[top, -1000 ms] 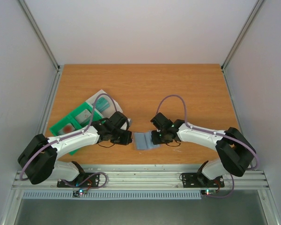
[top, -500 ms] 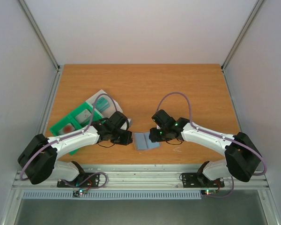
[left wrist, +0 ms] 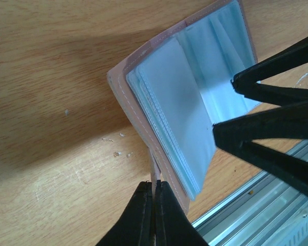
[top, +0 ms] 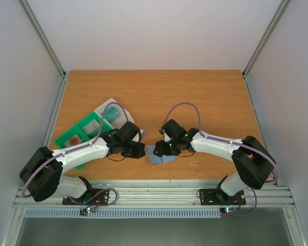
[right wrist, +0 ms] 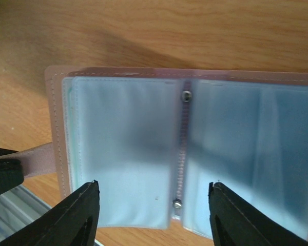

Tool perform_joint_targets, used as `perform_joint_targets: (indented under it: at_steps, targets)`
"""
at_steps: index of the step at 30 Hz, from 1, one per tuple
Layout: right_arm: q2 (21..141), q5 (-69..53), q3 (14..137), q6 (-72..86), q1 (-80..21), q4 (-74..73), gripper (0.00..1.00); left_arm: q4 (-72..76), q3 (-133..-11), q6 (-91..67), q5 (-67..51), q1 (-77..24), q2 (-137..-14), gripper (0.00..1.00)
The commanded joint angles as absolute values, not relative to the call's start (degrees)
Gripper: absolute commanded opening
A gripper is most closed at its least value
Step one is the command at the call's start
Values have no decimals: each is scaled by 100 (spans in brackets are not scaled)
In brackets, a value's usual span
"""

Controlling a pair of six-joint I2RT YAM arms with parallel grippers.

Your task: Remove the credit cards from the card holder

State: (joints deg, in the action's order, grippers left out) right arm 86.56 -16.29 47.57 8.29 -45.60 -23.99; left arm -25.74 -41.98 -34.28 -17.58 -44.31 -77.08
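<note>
The card holder (top: pixel 160 155) is laid open at the near edge of the surface (top: pixel 143 92), between the arms; its tab (right wrist: pixel 38 159) is pinched by the left tool (left wrist: pixel 155 184); the right tool (right wrist: pixel 154 188) is spread open above the sleeves (right wrist: pixel 123 148); no credit cards are seen removed yet.

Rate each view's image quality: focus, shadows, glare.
Top external: evenly lit and sharp, but the card holder is tiny in frame. Left wrist: a broad soft shadow crosses the table; the left pincer reads as a black silhouette. Right wrist: soft close-up, the holder's sleeves look hazy, the right pincer is dark and blurred.
</note>
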Motion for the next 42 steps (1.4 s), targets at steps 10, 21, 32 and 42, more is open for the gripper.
perform_joint_targets:
  at_steps: [10, 21, 32, 42]
  targets:
    - [9197, -2245, 4772, 752, -4580, -1895, 65, -2254, -4223, -3461, -1759, -4404, -7778, 0]
    - [9289, -2248, 4582, 796, -4579, -1785, 63, -2344, -4282, -3427, -1852, -4405, -7788, 0]
    - [8886, -2327, 4621, 945, -4579, -1922, 66, -2312, -4316, -3393, -1876, -4403, -7805, 1]
    - [9177, -2362, 4713, 886, -4588, -1885, 68, -2357, -4415, -3353, -1942, -4403, -7823, 0]
